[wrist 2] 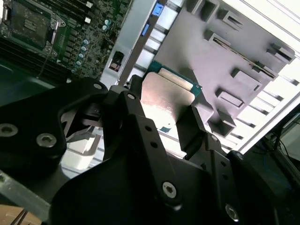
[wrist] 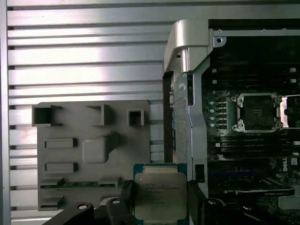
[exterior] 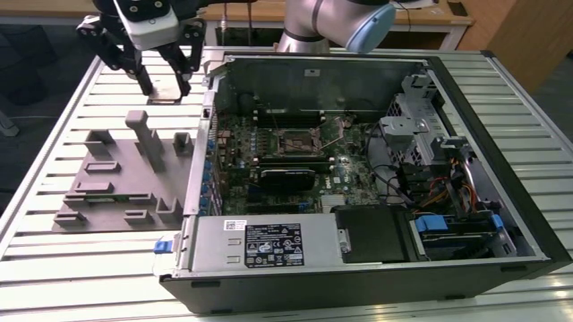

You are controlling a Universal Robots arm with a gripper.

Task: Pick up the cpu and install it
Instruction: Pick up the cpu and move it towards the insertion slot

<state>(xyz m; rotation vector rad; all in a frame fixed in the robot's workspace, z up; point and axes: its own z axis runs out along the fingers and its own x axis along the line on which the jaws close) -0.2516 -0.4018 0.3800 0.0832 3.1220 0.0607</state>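
One arm (exterior: 313, 20) reaches over the bench (exterior: 54, 127) and ends in two black jaws, which are clenched on the one cpu (wrist: 159, 197), one jaw on each of two opposite edges. The chip's silvery metal top plate faces the camera in the first wrist view. In the second wrist view the cpu (wrist 2: 166, 101) shows as a pale plate with a thin green edge between the same two jaws.

In the exterior view the jaws hang toward the exterior view's left, just outside the wall of the single open computer case (exterior: 501, 134), which lies on its side. They are also just past the far end of the one grey tray (exterior: 107, 194). That tray rests flat on the slatted bench beside the case and carries several raised blocks and slots.

Inside the case lies one green motherboard (exterior: 241, 161) with one square cpu socket (exterior: 298, 141) near its middle, well apart from the held chip. The first wrist view shows the socket (wrist: 257, 111) with its metal frame around it. One boxed power supply (exterior: 268, 245) sits at the case's near end, and one small blue tab (exterior: 161, 246) sticks out at its corner.
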